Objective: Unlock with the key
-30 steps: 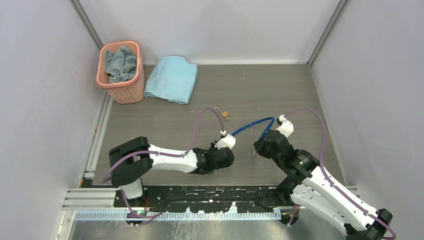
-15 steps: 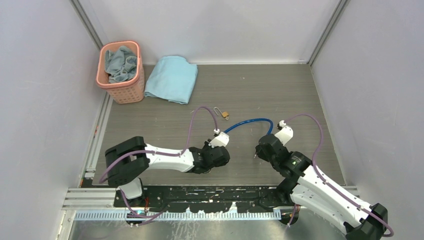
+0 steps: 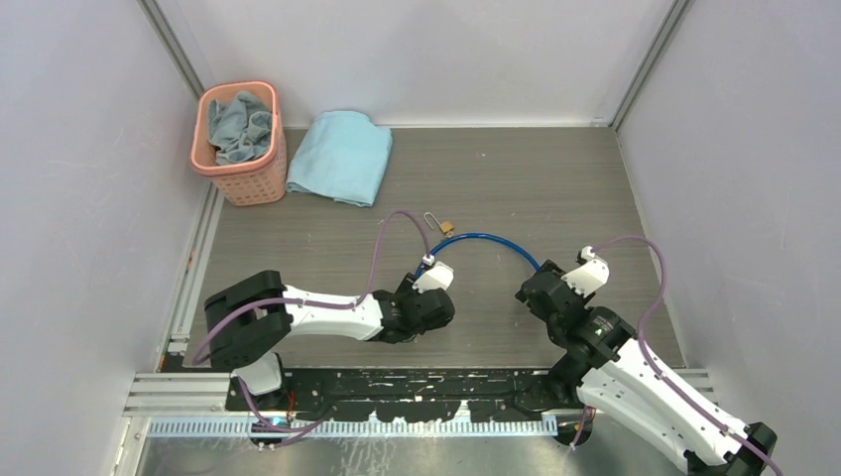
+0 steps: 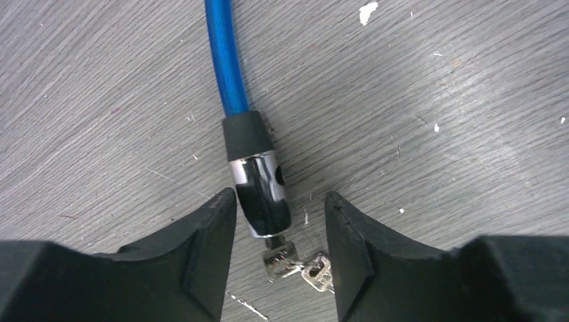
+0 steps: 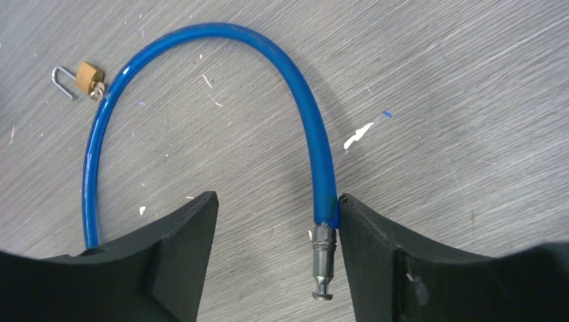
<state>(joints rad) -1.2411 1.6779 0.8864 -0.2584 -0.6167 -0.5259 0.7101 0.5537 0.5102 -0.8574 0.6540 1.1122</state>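
Where the left gripper points down at the table, its jaws are spread, with the lock barrel of the blue cable lying between them. The barrel sits just beside the finger on the left of the left wrist view; contact can't be told. There's a clear gap to the other finger. The key is stuck in the barrel's near end, between the two fingertips and not pinched by either. A second small key on a ring hangs off it, flat on the table. A black collar joins barrel to cable.

Right gripper is also spread wide and holds nothing. The cable's other end, a bare silver pin, is raised above the table between its fingers, just beside the one on the right of the right wrist view. From there the cable arcs away and back toward the left arm.

Beyond the arc, touching or just beside the cable, is a small brass padlock, shackle swung open.

At the far left corner, a pink basket holds a crumpled grey-blue cloth. A folded light blue towel lies flat just beside it.
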